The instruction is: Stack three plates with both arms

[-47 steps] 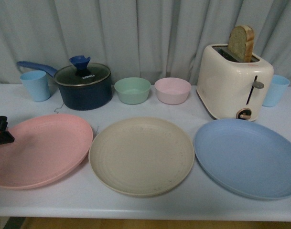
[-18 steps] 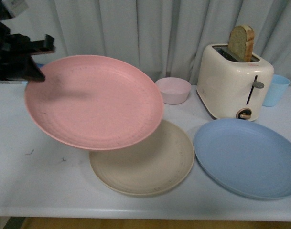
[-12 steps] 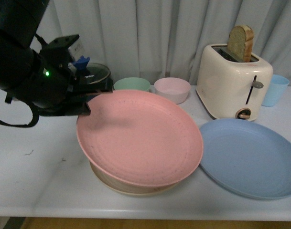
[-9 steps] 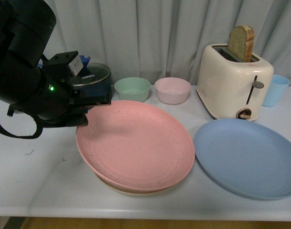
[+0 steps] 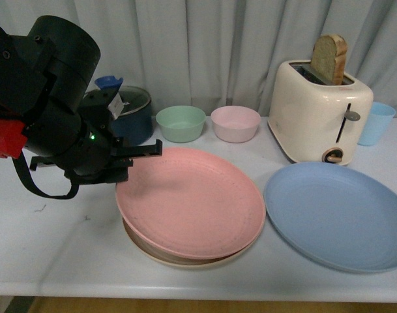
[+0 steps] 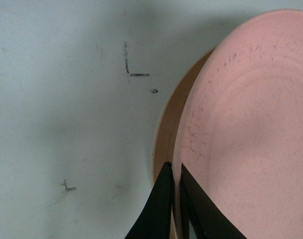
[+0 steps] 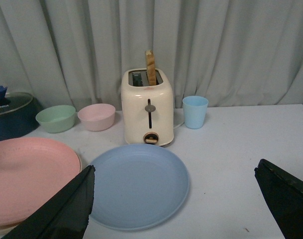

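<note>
A black left gripper (image 5: 134, 158) has its fingers (image 6: 162, 206) clamped on the left rim of a pink plate (image 5: 191, 205). That plate lies on top of a beige plate (image 5: 185, 259) at the middle of a white bench (image 5: 55, 241). Only the beige plate's near and left rim shows beneath it. A blue plate (image 5: 338, 215) lies flat on the bench just to the right, close beside the stack but apart from it.

The right gripper (image 7: 174, 170) hangs above the bench near the blue plate, its fingers wide apart and holding nothing.

Along the back of the bench stand a dark pot (image 5: 132, 120) with a glass lid, a green bowl (image 5: 180, 123), a pink bowl (image 5: 235, 123), and a cream toaster (image 5: 319, 111) with a slice of bread (image 5: 329, 59) standing upright in its slot. A blue cup (image 5: 375, 122) stands just to the right of the toaster.
</note>
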Available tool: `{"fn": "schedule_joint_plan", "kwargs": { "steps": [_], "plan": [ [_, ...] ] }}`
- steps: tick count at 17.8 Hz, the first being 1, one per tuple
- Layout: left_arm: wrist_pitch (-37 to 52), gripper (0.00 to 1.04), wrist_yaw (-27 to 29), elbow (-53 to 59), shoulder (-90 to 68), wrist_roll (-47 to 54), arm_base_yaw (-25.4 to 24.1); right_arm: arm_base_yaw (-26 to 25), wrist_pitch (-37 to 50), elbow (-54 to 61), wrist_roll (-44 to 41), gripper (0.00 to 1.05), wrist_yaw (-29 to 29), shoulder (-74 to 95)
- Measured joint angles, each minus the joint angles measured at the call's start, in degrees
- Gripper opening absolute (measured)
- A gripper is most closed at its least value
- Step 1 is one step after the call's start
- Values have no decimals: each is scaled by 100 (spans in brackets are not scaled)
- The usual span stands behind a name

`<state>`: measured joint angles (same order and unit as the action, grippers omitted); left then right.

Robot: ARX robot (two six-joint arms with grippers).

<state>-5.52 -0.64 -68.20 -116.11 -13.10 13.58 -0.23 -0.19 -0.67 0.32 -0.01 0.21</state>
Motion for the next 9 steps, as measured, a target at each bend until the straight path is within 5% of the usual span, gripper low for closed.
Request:
{"fn": "schedule_joint_plan", "kwargs": {
  "steps": [3,7,9],
  "plan": [
    [87,29,92,-13,-52,181,-4,0,0,0,0,98,0,0],
    [605,83,39,704,1075,680,-20,0,-2,0,0,98,0,0],
    [1010,100,-107,1320,2009,857,-2,0,0,0,0,98,0,0]
  ]
}}
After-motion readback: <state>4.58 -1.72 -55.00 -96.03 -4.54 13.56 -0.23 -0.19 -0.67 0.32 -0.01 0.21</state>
